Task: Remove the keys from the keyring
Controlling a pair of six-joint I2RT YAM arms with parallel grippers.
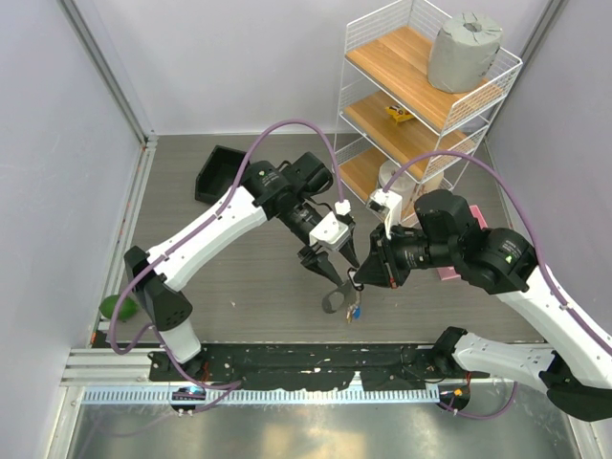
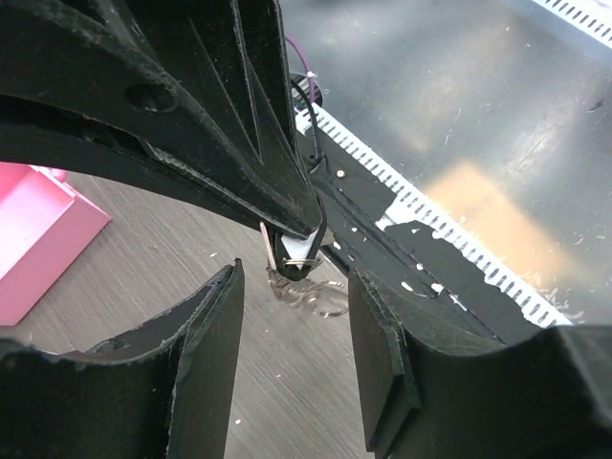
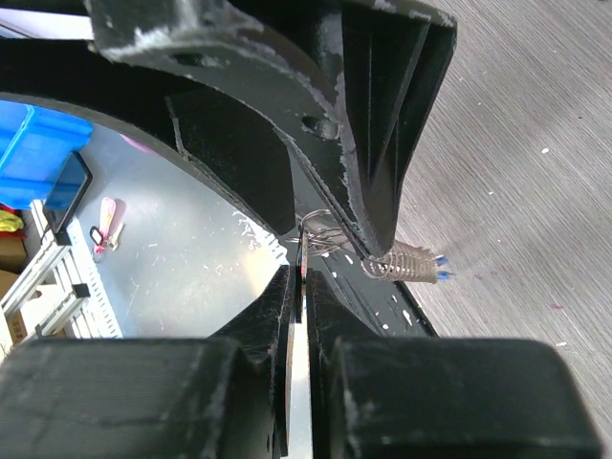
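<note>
Step in hand: hold-and-pick, and judging by the hanging cluster no key is off yet. The right claw (image 3: pixel 301 279) is pressed flat shut on the wire of the keyring (image 2: pixel 308 289), holding it in the air in front of the shelf (image 1: pixel 421 105), on the robot's side of it. The left claw (image 2: pixel 295 279) stands about half wide. Its fingers (image 2: pixel 206 363) straddle the right claw's tip and the keyring without pinching anything that shows. The keys (image 1: pixel 354 311) hang as a small cluster just below where the two claws meet, farther from the shelf than the claws. From above, a fleck of blue, small gold bits and a dark rounded shape can be made out. Judgement: the next move calls for the left claw to close on one key's head, or on the free end of the wire, and work it along while the right claw holds the keyring steady. With thin wire and tiny parts, slipping is the likely trouble. The overhead view alone gives the hang of the cluster and its place against the shelf, but the wire is lost there. The left wrist view shows the pinch point and the open gap either side. The right wrist view shows its own fingers together, plus a short coil-like piece (image 3: pixel 402 261) with blue tips beside the keyring. Chain or key, cannot tell.
</note>
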